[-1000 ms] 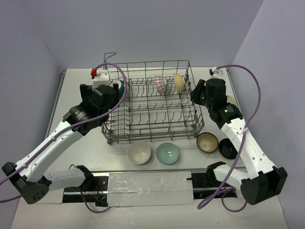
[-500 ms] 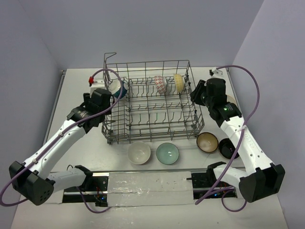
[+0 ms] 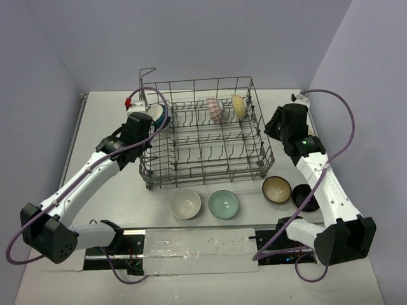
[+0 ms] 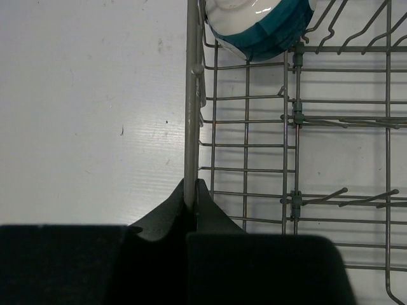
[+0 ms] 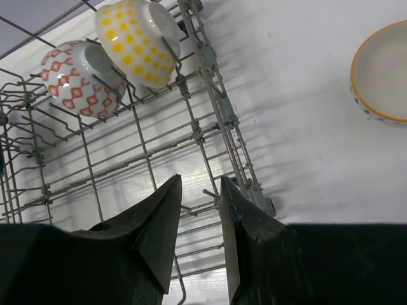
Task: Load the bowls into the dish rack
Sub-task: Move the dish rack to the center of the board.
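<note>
The grey wire dish rack [image 3: 203, 178] stands mid-table. My left gripper [image 3: 146, 132] is shut on the top wire of its left wall [image 4: 191, 127], fingertips [image 4: 205, 190] pinching the bar. A blue-and-white bowl [image 4: 261, 28] leans in the rack's far left corner. A red-patterned bowl [image 5: 76, 76] and a yellow-dotted cream bowl [image 5: 137, 41] stand on edge at the back. My right gripper [image 5: 200, 184] hovers open beside the rack's right wall [image 5: 220, 101], holding nothing. White [image 3: 186, 204], pale green [image 3: 224, 204], tan [image 3: 276, 189] and black [image 3: 304, 197] bowls sit in front.
An orange-rimmed bowl [image 5: 381, 73] lies on the table right of the rack, beyond my right gripper. Cables loop over both arms. The arm bases and a taped strip [image 3: 200, 244] line the near edge.
My left gripper dropped to the rack's left wall and shut on its top wire. The rack shifted slightly. My right arm drew back to the right, its jaws unchanged.
</note>
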